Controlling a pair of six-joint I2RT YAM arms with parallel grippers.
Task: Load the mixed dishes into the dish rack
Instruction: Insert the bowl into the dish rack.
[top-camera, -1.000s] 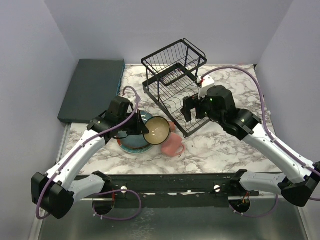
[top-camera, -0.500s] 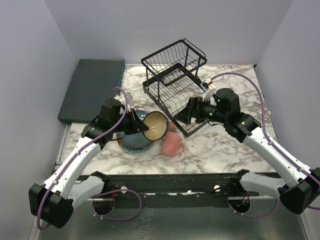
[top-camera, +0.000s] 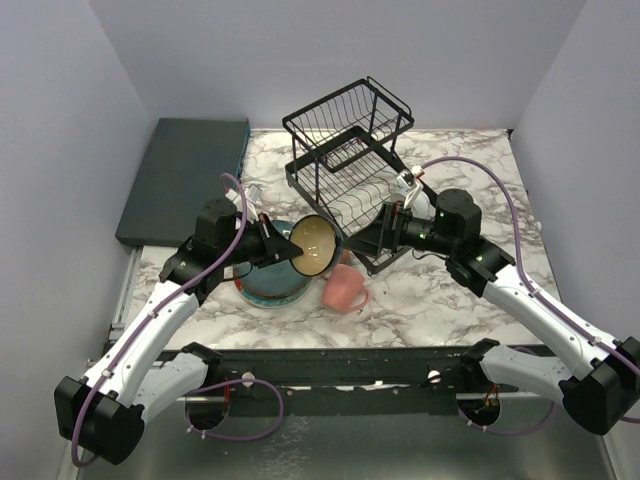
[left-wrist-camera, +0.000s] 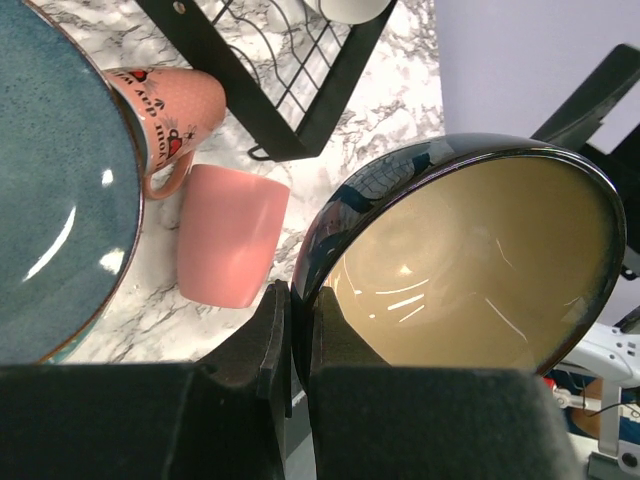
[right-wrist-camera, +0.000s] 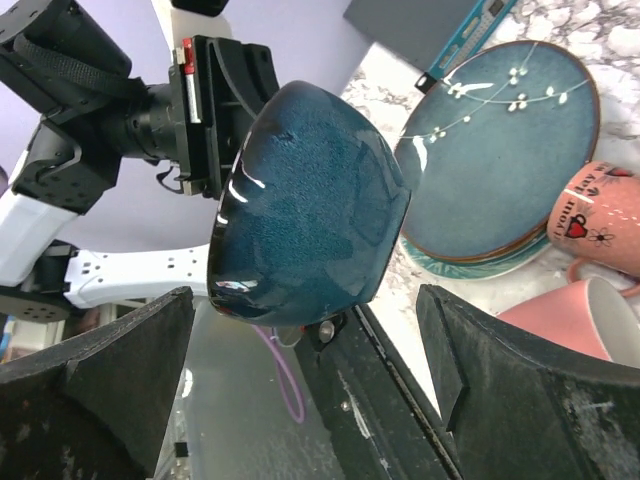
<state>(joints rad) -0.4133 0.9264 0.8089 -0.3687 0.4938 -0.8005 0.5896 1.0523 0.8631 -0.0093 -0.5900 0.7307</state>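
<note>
Bowl held above the surface
The left hand (left-wrist-camera: 292, 320) grasps the dark bowl (left-wrist-camera: 470, 270) by its rim, mid-frame; the right hand (top-camera: 368, 240), fully released, faces it from the right.

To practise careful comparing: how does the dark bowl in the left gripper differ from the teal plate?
The dark bowl is deep and cream-lined; the teal plate is shallow and teal inside. The bowl is tipped on edge in the air, its rim pinched by the left gripper; the plate lies flat. Both are round and glossy.
</note>
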